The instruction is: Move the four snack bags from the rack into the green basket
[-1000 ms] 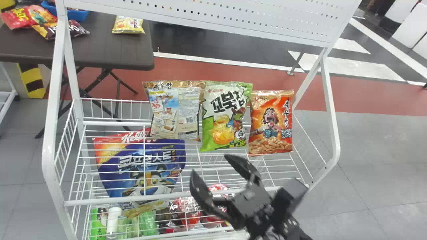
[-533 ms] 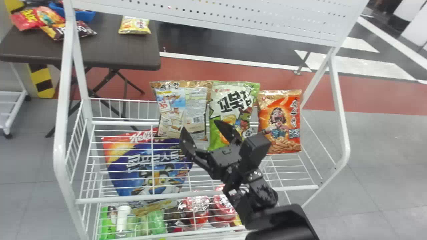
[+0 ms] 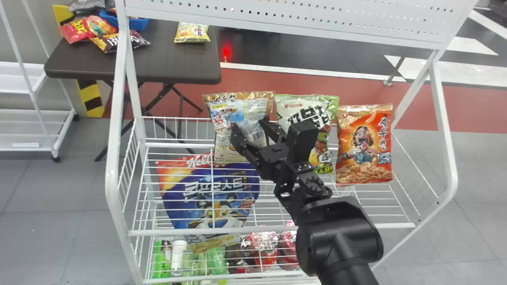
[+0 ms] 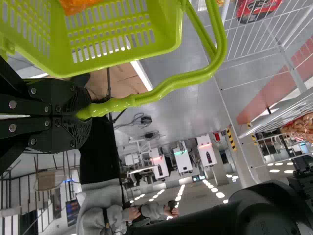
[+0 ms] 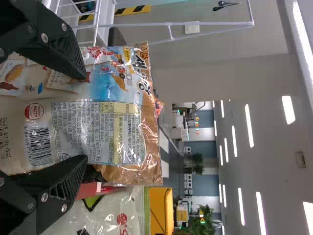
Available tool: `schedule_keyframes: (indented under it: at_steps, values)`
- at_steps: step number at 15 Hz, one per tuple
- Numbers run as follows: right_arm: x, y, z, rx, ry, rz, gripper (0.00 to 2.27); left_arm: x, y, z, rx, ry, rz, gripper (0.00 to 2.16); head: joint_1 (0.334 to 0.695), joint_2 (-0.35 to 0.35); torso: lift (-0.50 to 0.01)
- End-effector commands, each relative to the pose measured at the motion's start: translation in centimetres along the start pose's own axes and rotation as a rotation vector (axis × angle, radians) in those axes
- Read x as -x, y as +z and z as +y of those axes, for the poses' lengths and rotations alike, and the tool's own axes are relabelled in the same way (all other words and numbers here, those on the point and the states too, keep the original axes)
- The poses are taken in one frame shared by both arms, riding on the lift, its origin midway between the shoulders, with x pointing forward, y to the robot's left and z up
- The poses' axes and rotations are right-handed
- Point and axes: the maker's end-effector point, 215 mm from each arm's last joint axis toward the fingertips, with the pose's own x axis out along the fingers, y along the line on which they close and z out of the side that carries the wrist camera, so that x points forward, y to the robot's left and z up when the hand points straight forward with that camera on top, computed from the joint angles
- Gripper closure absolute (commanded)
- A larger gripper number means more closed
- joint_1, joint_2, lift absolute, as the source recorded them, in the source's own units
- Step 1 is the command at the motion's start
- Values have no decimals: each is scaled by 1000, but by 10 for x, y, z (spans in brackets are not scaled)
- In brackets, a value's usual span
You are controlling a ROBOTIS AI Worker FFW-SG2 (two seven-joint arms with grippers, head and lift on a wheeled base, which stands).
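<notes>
The right gripper (image 3: 248,126), spread wide, partly hides the brown snack bag (image 3: 222,113) and green snack bag (image 3: 326,103) beside the orange one (image 3: 364,158) on the rack (image 3: 158,232), while the left gripper (image 4: 80,115) clasps the handle (image 4: 161,90) of the cut-off green basket (image 4: 146,56)

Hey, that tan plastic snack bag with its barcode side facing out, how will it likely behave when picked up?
The tan plastic snack bag likely gives under a squeeze, as its film is creased. That shiny film may also slip in the right pincer. Its flat sealed top edge would probably bend before the fuller body does.
</notes>
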Motion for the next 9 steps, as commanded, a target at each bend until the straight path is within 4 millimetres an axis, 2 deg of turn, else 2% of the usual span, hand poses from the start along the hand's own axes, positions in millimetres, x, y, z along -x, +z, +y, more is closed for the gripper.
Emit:
schedule_keyframes:
  at_steps: [1,3,6,9]
  values:
    - [-7,-17,19,9,33,72,1649,2,2,0,2,-2,-5,2115,695,-190,0]
    - [-5,-16,25,9,41,80,1949,2,3,0,0,-2,-5,2115,695,-169,0]
    - [10,-10,34,2,46,64,2040,3,4,1,1,0,-10,2115,695,-147,0]
    - [41,12,41,-12,51,25,2037,2,6,0,-4,0,-10,2115,695,-146,0]
